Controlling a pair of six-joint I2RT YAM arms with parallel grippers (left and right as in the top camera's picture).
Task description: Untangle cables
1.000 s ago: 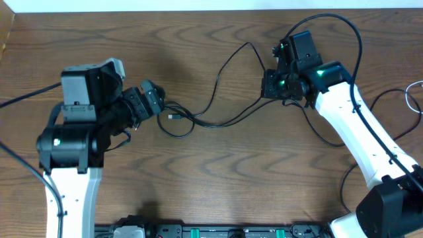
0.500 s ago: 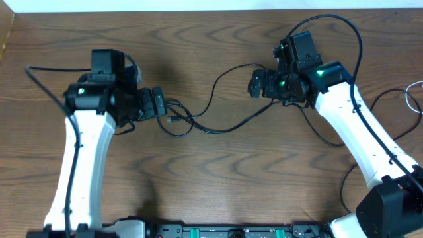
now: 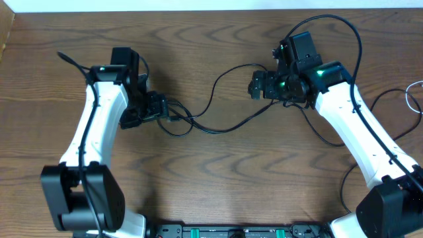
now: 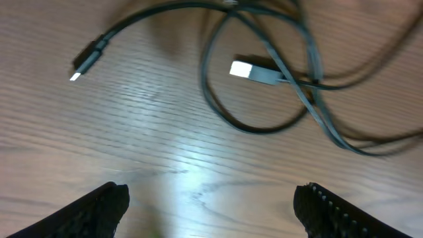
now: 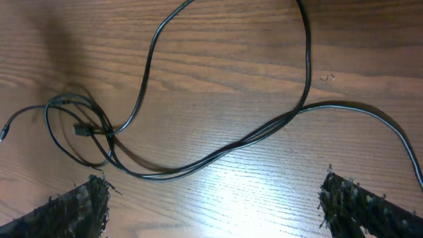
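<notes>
Cable point(image 4: 305, 93) is lying just beyond the left gripper's point(image 4: 211, 196) spread fingers point(image 4: 99, 206), its loop and plug point(image 4: 251, 70) resting on the table point(image 4: 152, 155). The right gripper point(image 5: 213, 188) is hanging wide open too, with the cable's doubled run crossing ahead of it, seemingly untouched.

Black cable slack across the worktop, white cable at the right edge

The thin black cable point(image 3: 228, 127) lies loose on the wooden worktop point(image 3: 198, 185). At its left end it curls into a small loop where the strands cross over one another. From there two strands run side by side to the right, and one arcs toward the far side. A slim plug point(image 4: 84, 61) lies left of the loop and a silver-tipped plug point(image 4: 254, 71) inside it. Only a short curve of the white cable point(image 3: 408, 98) shows.
</notes>
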